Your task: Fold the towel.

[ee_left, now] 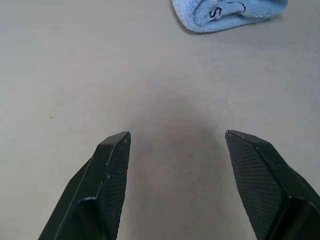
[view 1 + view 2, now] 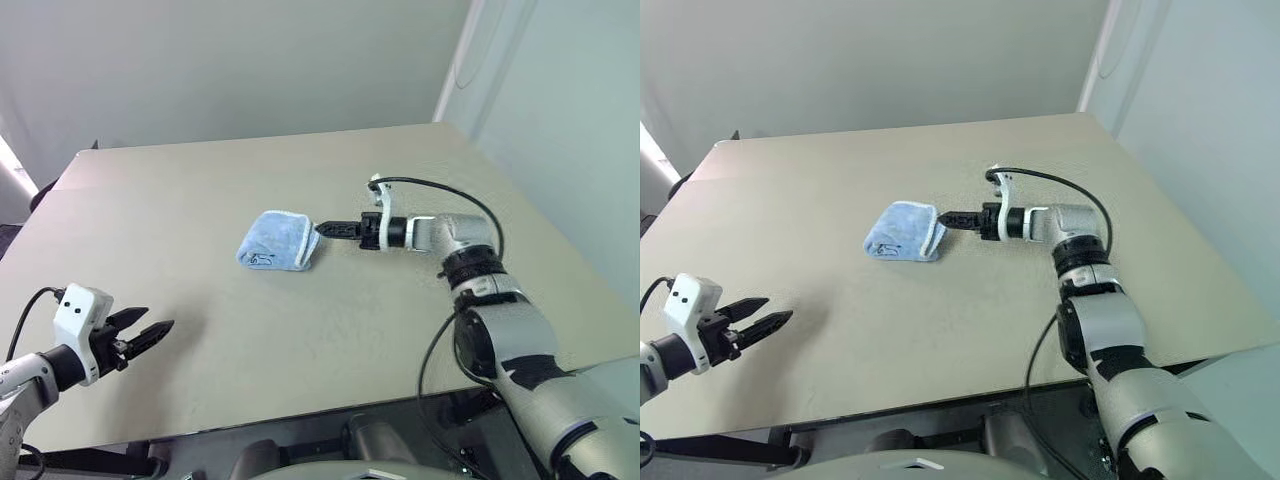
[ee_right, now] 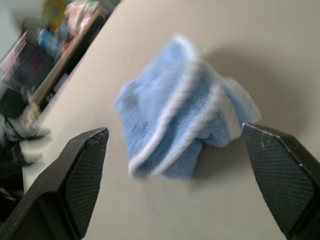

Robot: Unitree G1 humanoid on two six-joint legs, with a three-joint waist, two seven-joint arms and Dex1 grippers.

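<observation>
Nearest the table's front edge, on the robot's left, the left gripper (image 2: 150, 333) hovers low over bare table (image 2: 330, 360) — jaws parted to a moderate gap, nothing between them. It sits well apart from the cloth; I judge it parked clear so the other arm can work unobstructed.

Farther in, near mid-table, the towel (image 2: 277, 241) lies as a compact bundle, layers stacked, its whitish stitched edge doubled along the side facing the right arm and a small dark mark showing at the near end. Looks folded more than once already.

Just beside it, the right gripper (image 2: 322, 230) points at the hemmed side — fingers spread wide, empty, the towel framed between them but not held. Probably a release after a fold.
</observation>
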